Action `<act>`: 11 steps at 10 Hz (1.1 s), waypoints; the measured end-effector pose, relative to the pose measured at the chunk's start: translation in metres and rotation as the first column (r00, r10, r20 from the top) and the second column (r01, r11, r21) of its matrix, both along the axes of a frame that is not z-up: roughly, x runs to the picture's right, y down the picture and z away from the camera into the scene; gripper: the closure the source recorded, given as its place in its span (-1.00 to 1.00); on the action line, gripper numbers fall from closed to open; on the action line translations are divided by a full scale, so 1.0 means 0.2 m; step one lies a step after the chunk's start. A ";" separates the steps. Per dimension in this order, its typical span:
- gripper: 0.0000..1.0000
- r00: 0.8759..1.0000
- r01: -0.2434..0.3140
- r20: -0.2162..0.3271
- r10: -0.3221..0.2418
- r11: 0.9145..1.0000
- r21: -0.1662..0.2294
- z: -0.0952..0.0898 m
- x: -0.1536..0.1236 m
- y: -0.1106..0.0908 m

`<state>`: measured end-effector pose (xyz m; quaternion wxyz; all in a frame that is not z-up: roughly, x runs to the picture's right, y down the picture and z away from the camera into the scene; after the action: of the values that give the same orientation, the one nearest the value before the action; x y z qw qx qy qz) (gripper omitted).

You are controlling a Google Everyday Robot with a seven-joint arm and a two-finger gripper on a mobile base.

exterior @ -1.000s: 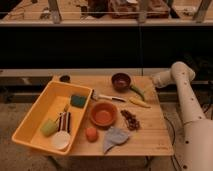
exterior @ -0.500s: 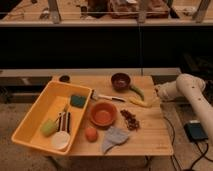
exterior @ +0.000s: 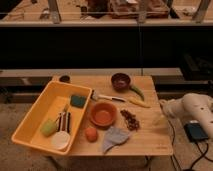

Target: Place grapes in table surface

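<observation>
We see the grapes [exterior: 131, 120] lying on the bench [exterior: 150, 142] right of the orange bowl [exterior: 103, 114], so the job looks done, while our end effector [exterior: 161, 114] sits farther right of that bowl, and we cannot tell if it is wide or narrow.

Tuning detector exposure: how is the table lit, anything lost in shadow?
Camera view: warm, dim, even light on the table surface; the grapes show dark against it; behind the table is near black; the gripper, at the table's right edge, looks pale.

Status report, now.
Gripper by right edge of table surface, apart from grapes. Grapes lying on it, right of orange bowl. Nothing between gripper and grapes.
</observation>
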<state>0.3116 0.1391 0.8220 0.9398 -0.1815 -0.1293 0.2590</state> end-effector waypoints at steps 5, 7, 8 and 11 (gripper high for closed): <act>-0.58 0.991 0.126 0.053 -0.124 0.991 -0.041 0.10 -0.26 0.08; -0.58 0.985 0.162 0.070 -0.158 0.985 -0.056 0.15 -0.46 0.11; -0.58 0.979 0.192 0.091 -0.185 0.979 -0.076 0.19 -0.58 0.13; -0.57 0.958 0.272 0.127 -0.258 0.955 -0.117 0.32 -0.68 0.21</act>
<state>0.1757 0.1818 0.8864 0.9432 -0.2737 -0.1380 0.1281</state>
